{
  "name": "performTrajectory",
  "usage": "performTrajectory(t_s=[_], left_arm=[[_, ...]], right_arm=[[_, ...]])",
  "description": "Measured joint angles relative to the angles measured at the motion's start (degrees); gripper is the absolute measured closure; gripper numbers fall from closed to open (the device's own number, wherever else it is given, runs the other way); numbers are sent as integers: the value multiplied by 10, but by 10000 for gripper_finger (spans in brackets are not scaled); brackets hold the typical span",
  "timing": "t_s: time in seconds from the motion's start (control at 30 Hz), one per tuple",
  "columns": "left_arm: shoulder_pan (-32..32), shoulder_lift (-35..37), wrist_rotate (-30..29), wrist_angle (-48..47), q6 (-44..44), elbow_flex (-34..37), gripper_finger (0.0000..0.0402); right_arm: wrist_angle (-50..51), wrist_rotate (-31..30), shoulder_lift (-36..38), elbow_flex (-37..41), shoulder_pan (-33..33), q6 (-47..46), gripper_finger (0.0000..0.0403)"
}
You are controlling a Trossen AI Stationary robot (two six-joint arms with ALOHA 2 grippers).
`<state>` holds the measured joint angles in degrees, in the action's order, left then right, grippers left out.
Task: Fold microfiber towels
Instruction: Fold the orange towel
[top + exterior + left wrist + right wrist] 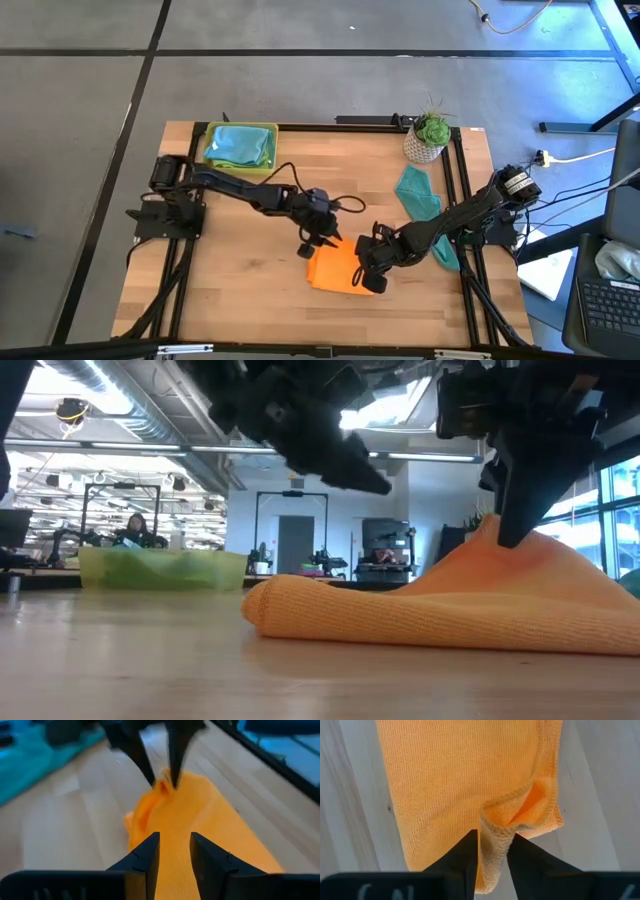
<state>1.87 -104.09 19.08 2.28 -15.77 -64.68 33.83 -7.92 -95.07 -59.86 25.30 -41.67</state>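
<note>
An orange microfiber towel (pixel 335 272) lies folded on the wooden table near its front middle, and one corner stands up in a peak (pixel 492 530). My right gripper (pixel 492 852) points down over that peak, open, with a raised fold of the hem between its fingers. My left gripper (pixel 175 852) hovers open just above the towel's left part, slanting down, with nothing between its fingers. A teal towel (pixel 418 192) lies crumpled at the right, partly under my right arm. A light blue towel (pixel 240 146) lies in the tray. My right gripper has a raised fold of the orange towel's hemmed edge (pixel 495 827) between its open fingers, which come from above. The fold stands up against the inner sides of both fingers. The rest of the towel lies flat on the table.
A yellow-green tray (pixel 272 128) stands at the far left of the table. A potted plant (pixel 428 140) stands at the far right corner. Bare wood lies in front of the orange towel and to its left.
</note>
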Motion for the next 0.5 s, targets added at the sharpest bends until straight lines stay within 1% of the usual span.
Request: performTrajectory(t_s=[0.13,0.23,0.3,0.43,0.5], left_arm=[[-1,-39,10,-6,-26,1,294],[-1,-56,10,16,-28,1,288],[-1,-56,-2,31,-28,1,285],[-1,-44,-13,70,-30,0,282],[-1,-37,-3,62,-30,-9,282]], right_arm=[[-2,0,0,0,0,-1,329],[-19,3,1,0,0,1,365],[-32,14,3,0,0,5,391],[-48,28,12,-13,6,25,390],[-42,29,15,-24,11,47,394]])
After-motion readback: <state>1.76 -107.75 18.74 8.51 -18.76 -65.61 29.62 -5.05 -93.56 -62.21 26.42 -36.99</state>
